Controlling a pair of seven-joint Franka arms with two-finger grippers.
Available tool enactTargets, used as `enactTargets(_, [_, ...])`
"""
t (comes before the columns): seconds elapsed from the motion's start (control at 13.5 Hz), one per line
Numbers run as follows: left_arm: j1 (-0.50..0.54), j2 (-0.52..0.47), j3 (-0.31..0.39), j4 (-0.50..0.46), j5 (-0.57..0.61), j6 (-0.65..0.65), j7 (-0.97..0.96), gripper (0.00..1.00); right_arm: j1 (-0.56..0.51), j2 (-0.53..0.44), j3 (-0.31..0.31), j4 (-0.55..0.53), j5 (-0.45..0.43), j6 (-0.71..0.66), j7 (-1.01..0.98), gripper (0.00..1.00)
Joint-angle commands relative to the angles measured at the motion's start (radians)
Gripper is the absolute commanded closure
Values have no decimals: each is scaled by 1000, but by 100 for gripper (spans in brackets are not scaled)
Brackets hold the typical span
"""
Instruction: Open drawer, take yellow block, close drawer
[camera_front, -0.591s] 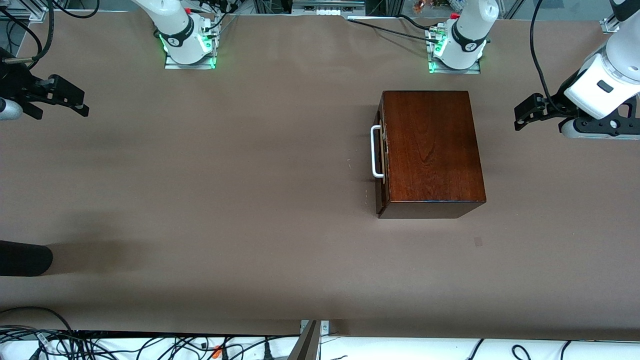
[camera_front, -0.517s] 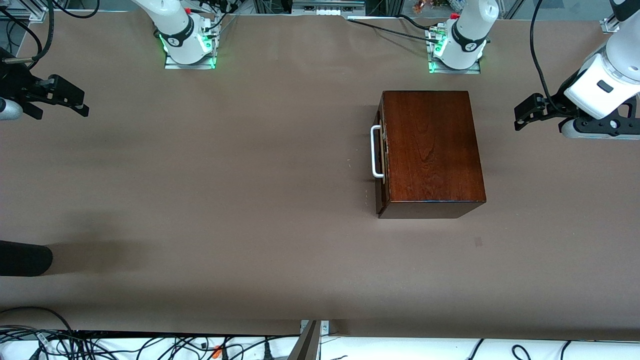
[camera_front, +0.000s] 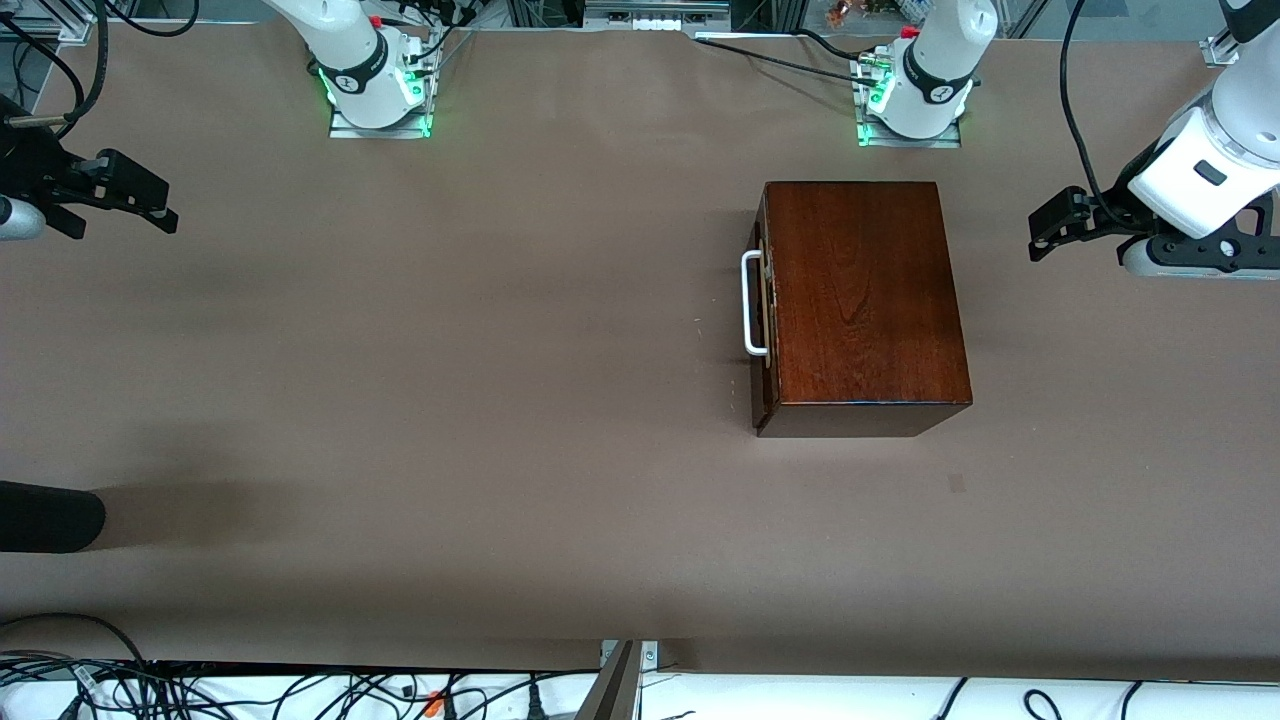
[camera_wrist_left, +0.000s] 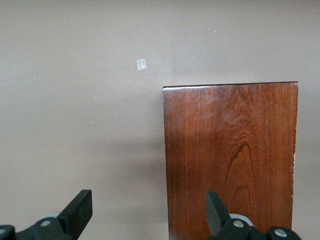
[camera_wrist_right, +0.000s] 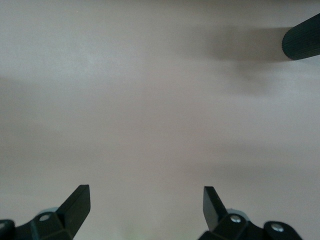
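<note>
A dark glossy wooden box (camera_front: 865, 300) stands on the table near the left arm's base. Its drawer (camera_front: 763, 385) is pushed in flush, and the white bar handle (camera_front: 746, 303) faces the right arm's end of the table. The yellow block is hidden. My left gripper (camera_front: 1050, 232) hangs open over bare table at the left arm's end. In the left wrist view this gripper (camera_wrist_left: 147, 212) is empty, with the box top (camera_wrist_left: 230, 160) ahead of it. My right gripper (camera_front: 120, 220) is open over the right arm's end, and in its own view the gripper (camera_wrist_right: 146, 202) holds nothing.
A black cylinder (camera_front: 50, 517) pokes in over the table edge at the right arm's end and also shows as the cylinder (camera_wrist_right: 302, 44) in the right wrist view. A small pale mark (camera_front: 957, 484) lies on the brown tabletop (camera_front: 450, 350) nearer the camera than the box.
</note>
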Motion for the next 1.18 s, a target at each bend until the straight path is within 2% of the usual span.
enactTargets(0.0, [-3,-15,4,-8,-18,-2,-7,0,-10,2,10,11,-1,-10,0,0])
enactTargets(0.59, [-6,-26,-5,7,-59,-4,-34,0,-11,2,8,11,-1,-10,0,0])
enactTargets(0.66, [-11,-26,-24,12,-67,-4,-68,0,-11,2,8,11,-1,-10,0,0])
enactTargets(1.11, [-20,3,-269,39,-56,6,-387,0,-11,2,8,11,-1,-10,0,0])
